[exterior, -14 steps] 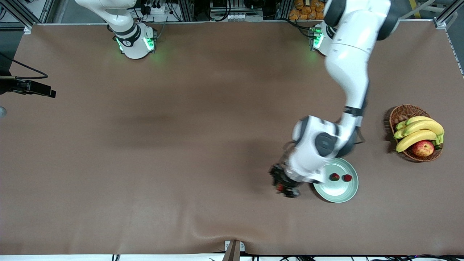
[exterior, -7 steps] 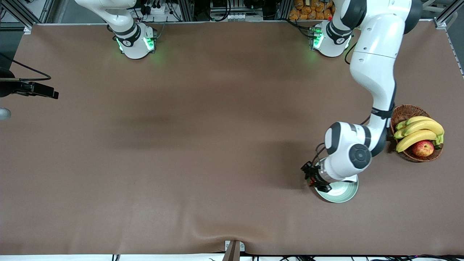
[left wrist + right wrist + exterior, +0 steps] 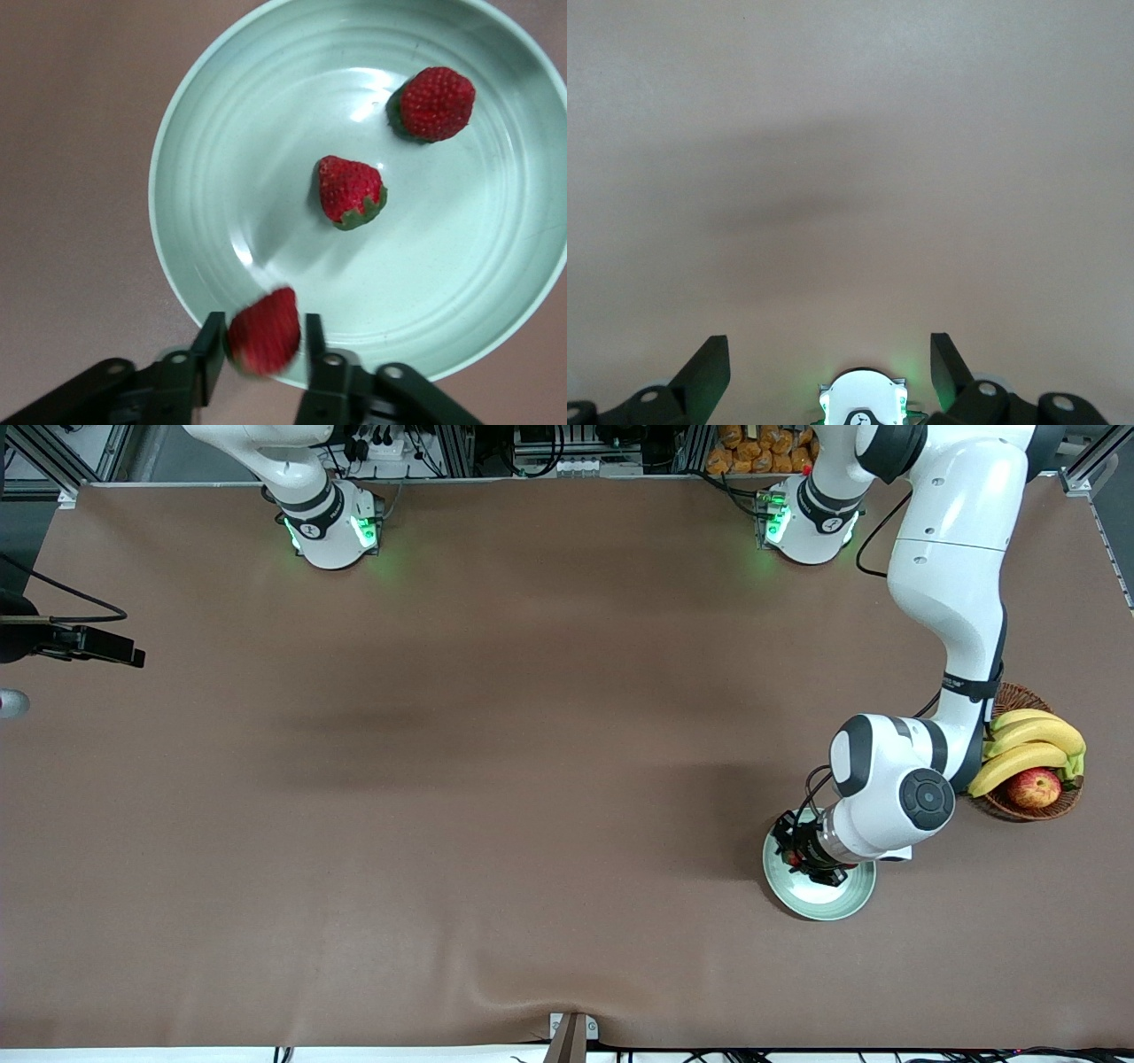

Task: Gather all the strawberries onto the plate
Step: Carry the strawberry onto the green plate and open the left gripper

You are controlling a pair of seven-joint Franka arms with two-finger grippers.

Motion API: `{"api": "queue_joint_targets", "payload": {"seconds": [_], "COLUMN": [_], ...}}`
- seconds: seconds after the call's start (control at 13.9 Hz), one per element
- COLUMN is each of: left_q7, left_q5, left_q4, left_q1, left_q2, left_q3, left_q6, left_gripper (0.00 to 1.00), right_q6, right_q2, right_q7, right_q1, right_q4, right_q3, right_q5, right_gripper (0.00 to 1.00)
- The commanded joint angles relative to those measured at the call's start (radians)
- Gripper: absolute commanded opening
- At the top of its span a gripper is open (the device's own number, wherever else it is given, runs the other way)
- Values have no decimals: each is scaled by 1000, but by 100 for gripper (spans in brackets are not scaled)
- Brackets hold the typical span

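A brown tabletop seen from above. The left gripper (image 3: 804,857) hangs over the mint-green plate (image 3: 819,899), near the table's edge closest to the camera, toward the left arm's end. In the left wrist view its fingers (image 3: 209,352) bracket the third strawberry (image 3: 263,330) (blurred, so whether it is pinched or already slipping free cannot be told). It sits just above the plate's rim, not the centre. Two strawberries (image 3: 350,189) (image 3: 433,103) already lie in the plate, apart from each other. A wicker basket (image 3: 1019,804) of fruit stands beside the plate. The right gripper (image 3: 829,365) waits spread wide over bare table near its base.

Risk: released this close to the rim, the berry could roll out onto the cloth.
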Motion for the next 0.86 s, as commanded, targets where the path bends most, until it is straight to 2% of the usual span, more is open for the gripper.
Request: {"api": "queue_joint_targets", "payload": {"seconds": [0.0, 0.14, 0.5, 0.79], "left_q7": [44, 92, 320, 548], "left_q5": [18, 20, 22, 116], "left_q4": [-36, -39, -38, -33], "left_q1": [13, 14, 47, 63], "left_q2": [-49, -84, -218, -318], "left_q3": [-8, -7, 1, -1], "left_q6": [-2, -15, -149, -274], "left_gripper": [100, 100, 100, 100], "right_q6": [-5, -5, -5, -5], "right_q2": [6, 4, 6, 6], "right_q7": [-10, -10, -8, -10], "right_q1": [17, 17, 14, 12], "right_q4": [16, 16, 16, 16], "right_q3": [3, 3, 3, 1], "right_q5": [-28, -42, -46, -50], "right_gripper": [100, 100, 100, 100]}}
